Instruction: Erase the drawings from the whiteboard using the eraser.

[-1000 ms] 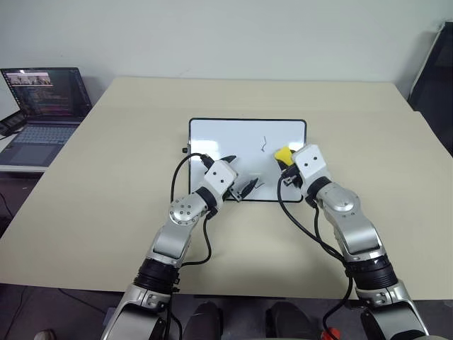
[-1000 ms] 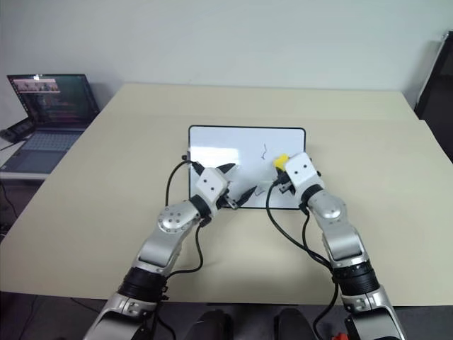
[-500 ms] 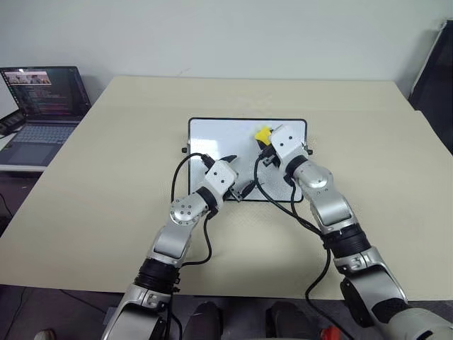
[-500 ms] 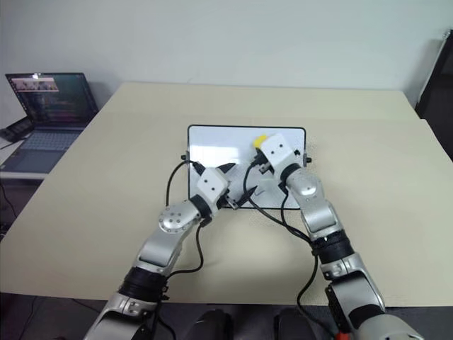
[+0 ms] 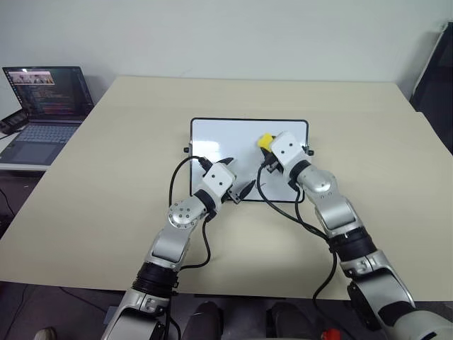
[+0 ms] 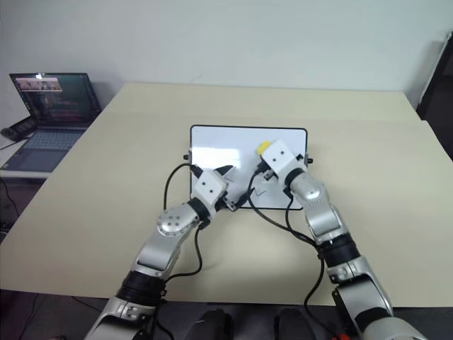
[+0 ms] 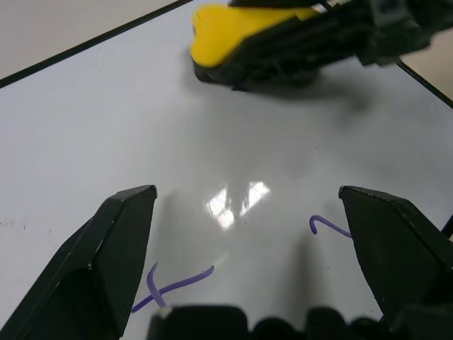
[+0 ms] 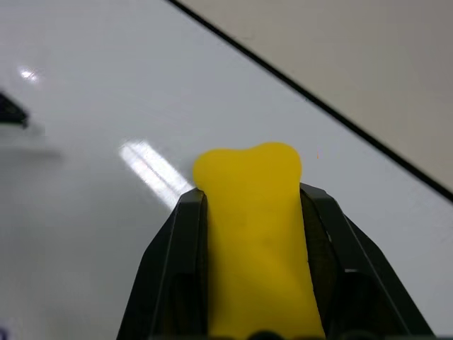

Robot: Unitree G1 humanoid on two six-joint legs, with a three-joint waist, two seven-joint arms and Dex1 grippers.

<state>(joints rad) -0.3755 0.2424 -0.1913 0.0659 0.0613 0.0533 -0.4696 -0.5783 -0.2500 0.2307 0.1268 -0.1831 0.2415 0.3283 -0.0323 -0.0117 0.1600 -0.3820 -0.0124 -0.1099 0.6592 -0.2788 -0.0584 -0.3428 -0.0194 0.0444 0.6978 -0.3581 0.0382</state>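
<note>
Whiteboard [image 5: 226, 138] lying flat at the centre of the beige bench [image 5: 106, 184]. Right end effector [image 8: 248, 205], fingers clamped on the yellow eraser [image 5: 265, 141], holds it on the board's surface toward 2 o'clock from the board's centre. Left end effector [image 7: 248, 234], fingers spread apart and empty, hovers over the board's 6 o'clock edge, above two remaining drawings [image 7: 173, 283]. Laptop [image 5: 42, 106] at the bench's 10 o'clock.
</note>
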